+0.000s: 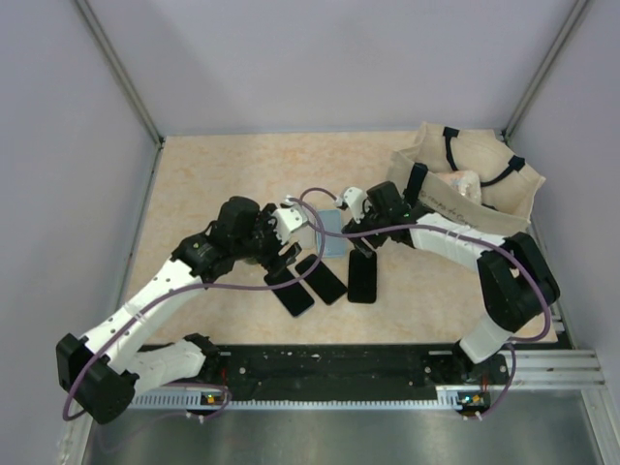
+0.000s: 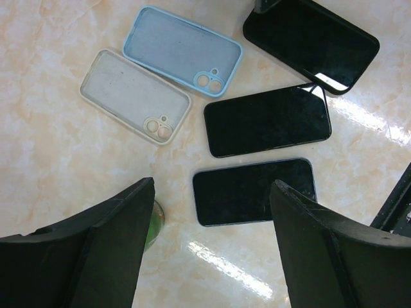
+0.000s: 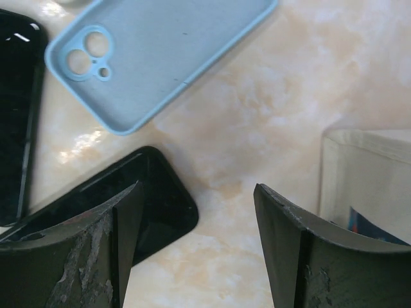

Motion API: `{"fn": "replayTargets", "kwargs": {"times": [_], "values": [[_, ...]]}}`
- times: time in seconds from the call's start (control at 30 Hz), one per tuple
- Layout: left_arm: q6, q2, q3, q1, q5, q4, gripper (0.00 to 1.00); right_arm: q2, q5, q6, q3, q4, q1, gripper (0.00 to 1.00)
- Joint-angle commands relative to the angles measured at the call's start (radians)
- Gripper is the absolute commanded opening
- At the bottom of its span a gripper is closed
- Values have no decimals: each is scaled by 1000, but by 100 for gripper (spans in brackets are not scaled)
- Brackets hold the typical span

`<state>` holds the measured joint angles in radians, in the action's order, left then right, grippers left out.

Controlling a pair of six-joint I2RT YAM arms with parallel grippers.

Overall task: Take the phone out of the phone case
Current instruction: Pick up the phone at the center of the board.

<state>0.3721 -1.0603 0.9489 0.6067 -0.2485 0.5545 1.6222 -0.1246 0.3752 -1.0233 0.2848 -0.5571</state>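
Surroundings: a light blue case [image 2: 183, 51] and a cream case [image 2: 135, 96] are lying empty, insides up, side by side on the counter [image 1: 223, 174]. A first bare phone [image 2: 266, 120] and a second bare phone [image 2: 253, 190] are lying screen up, parallel and just apart. A canvas tote bag [image 1: 475, 189] is sitting at the far right.
In the way: a small green object [image 2: 154, 231] is peeking out, half hidden, from under the left gripper's finger.
Task's thing: the phone in the black case [image 2: 311, 42] is lying flat, screen up, just beside the first bare phone and rightmost in the row. In the top view its long axis is running roughly near to far.
Left arm: it is reaching forward, and the left gripper [image 2: 213, 192] is hovering over the second bare phone with jaws apart, holding nothing.
Right arm: it is bending leftward, and the right gripper [image 3: 198, 192] is hanging over the cased phone's end with jaws apart, gripping nothing.
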Motion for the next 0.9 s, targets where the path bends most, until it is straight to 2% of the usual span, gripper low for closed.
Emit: {"fn": "replayTargets", "kwargs": {"times": [0.0, 0.33, 0.87], "values": [[16, 13, 53, -1, 8, 7, 78, -21, -79, -51, -35, 4, -55, 70], [57, 17, 79, -1, -11, 47, 78, 50, -27, -139, 2, -68, -128, 70], [60, 26, 60, -2, -1, 42, 78, -12, 120, -119, 132, -108, -236, 70]]}}
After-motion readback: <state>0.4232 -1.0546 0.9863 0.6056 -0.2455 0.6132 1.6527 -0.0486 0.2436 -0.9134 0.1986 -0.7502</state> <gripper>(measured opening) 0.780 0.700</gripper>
